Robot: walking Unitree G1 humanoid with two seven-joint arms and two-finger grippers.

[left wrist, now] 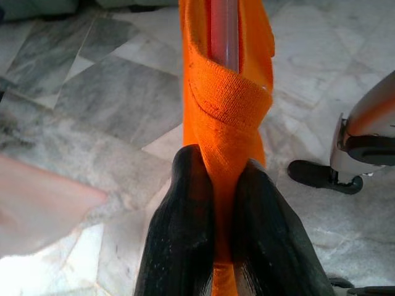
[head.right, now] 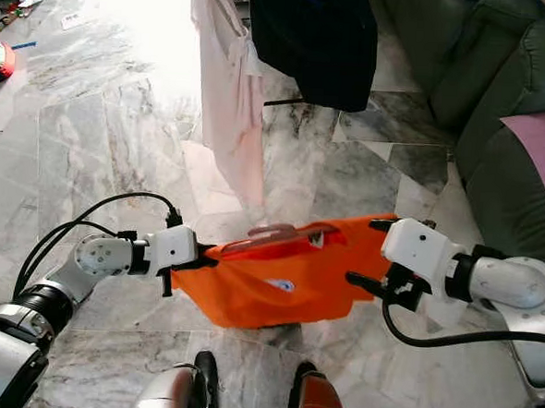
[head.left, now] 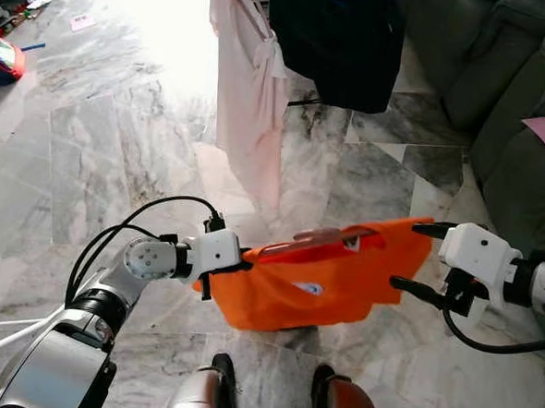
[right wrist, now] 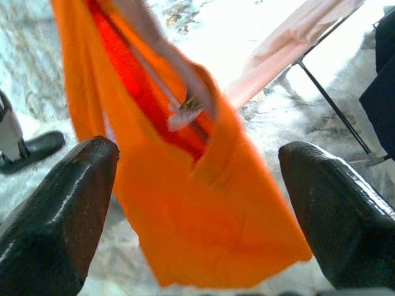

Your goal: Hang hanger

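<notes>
Left gripper, jaws clamped on an orange cloth garment on its pinkish hanger; right gripper jaws wide around it; hanging remains undone.

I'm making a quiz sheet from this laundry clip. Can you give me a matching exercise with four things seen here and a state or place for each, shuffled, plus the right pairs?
Things:
1. bright orange cloth garment on a pink hanger
2. left gripper
3. right gripper
4. pale pink garment

States or places:
A. fingers spread wide, either side of the orange cloth's end
B. hanging beside a dark garment above the marble floor
C. fingers closed on a fold of orange cloth
D. stretched between the two grippers

Pairs: 1-D, 2-C, 3-A, 4-B
</notes>
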